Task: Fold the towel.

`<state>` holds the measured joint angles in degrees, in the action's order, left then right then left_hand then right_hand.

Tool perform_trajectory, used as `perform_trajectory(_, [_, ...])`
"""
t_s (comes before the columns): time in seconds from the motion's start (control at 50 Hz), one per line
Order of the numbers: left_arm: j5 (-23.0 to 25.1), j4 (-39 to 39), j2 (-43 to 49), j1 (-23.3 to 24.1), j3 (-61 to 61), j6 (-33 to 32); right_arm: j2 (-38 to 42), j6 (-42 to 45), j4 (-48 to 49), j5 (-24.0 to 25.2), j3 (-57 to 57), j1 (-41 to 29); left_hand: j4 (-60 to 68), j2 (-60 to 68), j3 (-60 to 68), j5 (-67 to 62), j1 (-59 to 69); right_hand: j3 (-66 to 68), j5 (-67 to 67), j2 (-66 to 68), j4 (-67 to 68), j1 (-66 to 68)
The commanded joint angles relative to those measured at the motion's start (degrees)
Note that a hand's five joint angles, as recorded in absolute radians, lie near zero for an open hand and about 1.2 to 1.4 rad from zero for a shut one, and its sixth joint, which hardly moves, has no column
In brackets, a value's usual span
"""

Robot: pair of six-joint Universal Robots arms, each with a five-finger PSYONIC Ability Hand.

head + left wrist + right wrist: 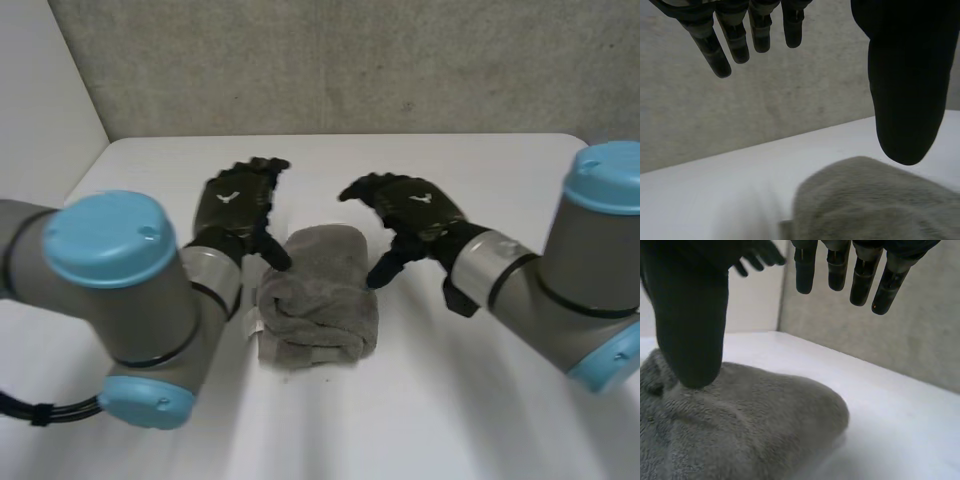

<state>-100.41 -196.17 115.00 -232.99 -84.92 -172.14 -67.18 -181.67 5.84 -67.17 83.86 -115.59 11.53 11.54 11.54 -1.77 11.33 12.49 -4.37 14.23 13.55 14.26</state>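
A grey towel (318,295) lies folded into a thick bundle in the middle of the white table (480,410). My left hand (238,205) hovers just left of the bundle's far end, fingers straight and spread, thumb pointing down toward the cloth. My right hand (410,215) hangs at the bundle's far right, open too, thumb angled down beside the towel. In the left wrist view the towel (875,200) sits below the thumb (907,85), apart from it. In the right wrist view the thumb (690,325) is right at the towel (750,425); whether it touches, I cannot tell.
A grey wall (350,60) runs behind the table's far edge, and a white side wall (40,90) stands at the left. Bare tabletop (500,180) surrounds the bundle.
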Motion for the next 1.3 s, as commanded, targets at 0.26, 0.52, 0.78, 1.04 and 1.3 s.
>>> perform_trajectory(0.26, [1.97,3.78,10.42,-1.41,1.60,0.32,12.40,-3.61,-2.32,-0.77,-7.03,-0.51,2.72,2.71,2.72,-2.48,2.92,-2.49,4.37,-4.23,-3.55,-4.26])
perform_trajectory(0.52, [1.80,5.27,9.72,-2.91,-4.19,0.23,20.07,1.58,-6.46,-4.20,-13.81,-4.91,0.71,0.70,0.70,-0.47,0.90,-2.49,4.37,-4.23,-3.55,-4.26])
perform_trajectory(0.78, [1.18,5.80,8.05,-2.91,-7.63,0.23,22.44,6.50,-6.64,-4.55,-16.71,-5.09,0.03,0.02,0.02,0.21,0.23,-2.49,4.37,-4.23,-3.55,-4.26])
perform_trajectory(1.04, [1.18,5.80,-3.80,-3.08,-4.30,0.14,8.41,9.75,-6.37,-6.30,-16.89,-4.21,0.03,0.02,0.02,0.21,0.23,-2.49,4.37,-4.23,-3.55,-4.26])
perform_trajectory(1.3, [1.71,12.39,-21.92,-9.94,4.85,-3.02,-12.87,9.40,-2.94,-20.09,-13.72,7.73,14.49,14.49,14.49,-14.26,14.69,-2.49,4.37,-4.23,-3.55,-4.26])
